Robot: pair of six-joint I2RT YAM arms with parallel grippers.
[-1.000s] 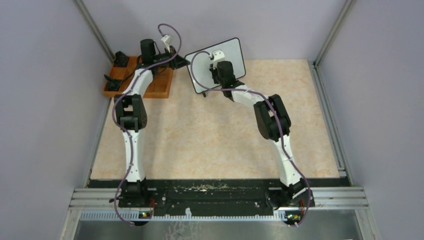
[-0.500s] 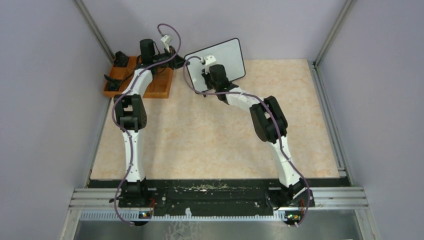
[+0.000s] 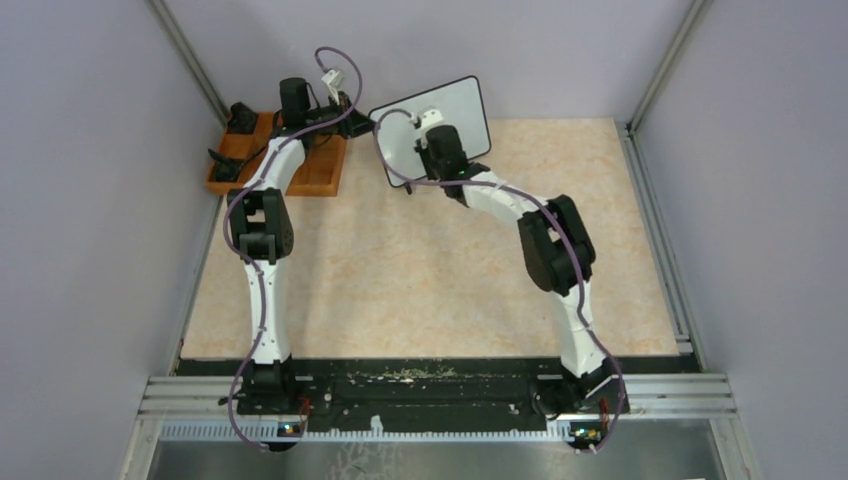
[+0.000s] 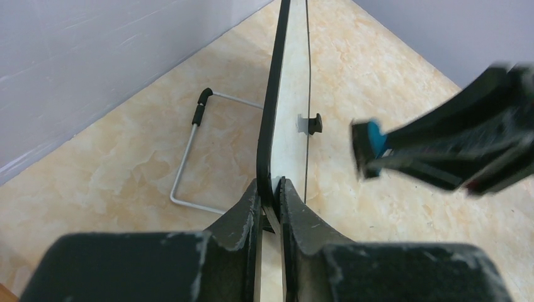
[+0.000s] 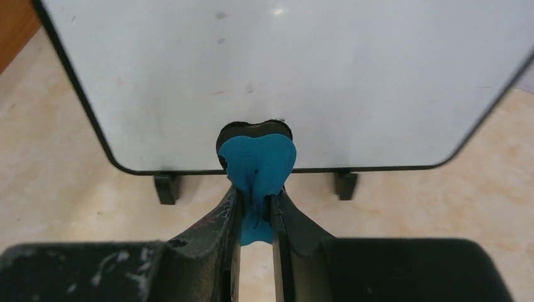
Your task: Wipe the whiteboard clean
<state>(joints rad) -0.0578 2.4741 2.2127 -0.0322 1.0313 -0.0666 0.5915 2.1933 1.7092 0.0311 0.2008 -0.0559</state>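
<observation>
Blue eraser [image 5: 258, 165], pinched in the right gripper [image 5: 255, 214], hangs near the whiteboard [image 5: 283, 69] at its six o'clock edge. The board stands at the table's [image 3: 420, 280] twelve o'clock, its side clamped by the left gripper [image 4: 269, 201]. Wiping seems nearly done — next, let go of the eraser.

plain lavender-grey walls [image 3: 90, 180] stood on left, back, right sides. tabletop [image 3: 420, 280] was beige marble-pattern, matte. aluminium posts [image 3: 189, 60] ran along back corners; slotted metal rail [image 3: 680, 400] crossed near edge. light was even, soft.
</observation>
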